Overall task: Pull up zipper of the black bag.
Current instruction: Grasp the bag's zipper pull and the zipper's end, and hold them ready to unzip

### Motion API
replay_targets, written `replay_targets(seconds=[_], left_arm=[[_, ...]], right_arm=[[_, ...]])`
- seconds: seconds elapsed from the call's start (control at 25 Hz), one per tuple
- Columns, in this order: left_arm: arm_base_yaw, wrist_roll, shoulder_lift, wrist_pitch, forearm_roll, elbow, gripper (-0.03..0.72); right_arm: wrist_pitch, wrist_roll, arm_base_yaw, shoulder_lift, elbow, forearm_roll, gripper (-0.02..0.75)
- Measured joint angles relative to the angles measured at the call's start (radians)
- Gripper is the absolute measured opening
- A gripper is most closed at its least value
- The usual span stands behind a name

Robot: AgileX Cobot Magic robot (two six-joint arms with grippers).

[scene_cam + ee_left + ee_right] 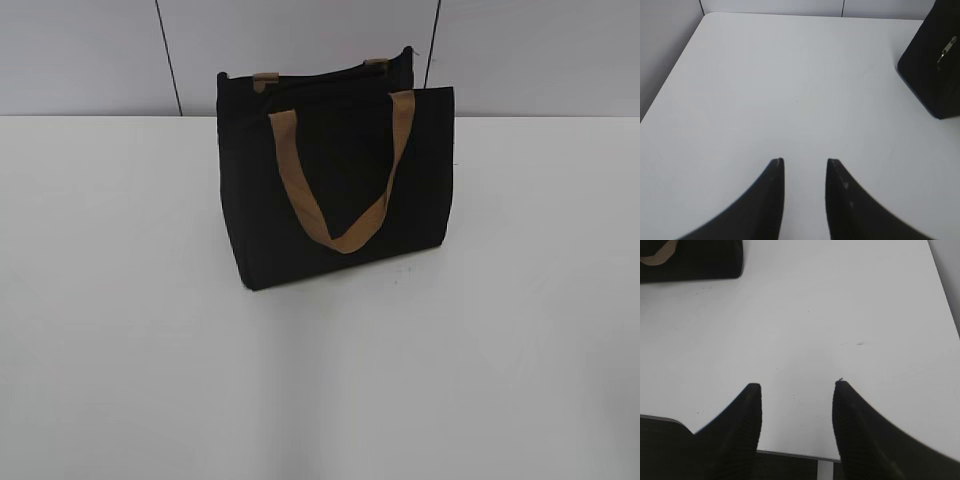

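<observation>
Boxy black bag (335, 190) with tan handles (340, 180) stands upright far on a white tabletop (130, 330); silver zipper (946, 50) on its side; both end effectors (805, 162) (797, 386) apart, holding nothing

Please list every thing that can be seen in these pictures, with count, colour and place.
Boxy black fabric bag: one, black, upright at the table's far middle.
Tan webbing strap handles: two, tan-brown; one hangs down the bag's front, the other shows at its top.
Small silver metal zipper pull: one, silver, on the bag's end face in the left wrist view.
White table: one, white, under everything.
Left gripper: one, black, open above bare table.
Right gripper: one, black, open at the table's near edge.
</observation>
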Motion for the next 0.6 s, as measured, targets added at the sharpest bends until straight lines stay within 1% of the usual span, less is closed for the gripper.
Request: replay_targets(seconds=[0.28,0.36,0.4,0.44,0.56,0.6], left_arm=[[0.0,0.0,0.0,0.0,-0.001,0.0,0.217],[0.0,0.0,0.0,0.0,-0.001,0.0,0.241],[0.0,0.0,0.0,0.0,-0.001,0.0,0.269],[0.0,0.0,0.0,0.0,-0.001,0.0,0.317],[0.0,0.0,0.0,0.0,-0.001,0.0,0.495],[0.0,0.0,0.0,0.0,-0.001,0.0,0.543]], right_arm=[[0.0,0.0,0.0,0.0,0.0,0.0,0.358],[0.0,0.0,0.0,0.0,0.0,0.0,0.358],[0.0,0.0,0.0,0.0,0.0,0.0,0.358],[0.0,0.0,0.0,0.0,0.0,0.0,0.358],[0.0,0.0,0.0,0.0,0.0,0.0,0.358],[0.0,0.0,0.0,0.0,0.0,0.0,0.358]])
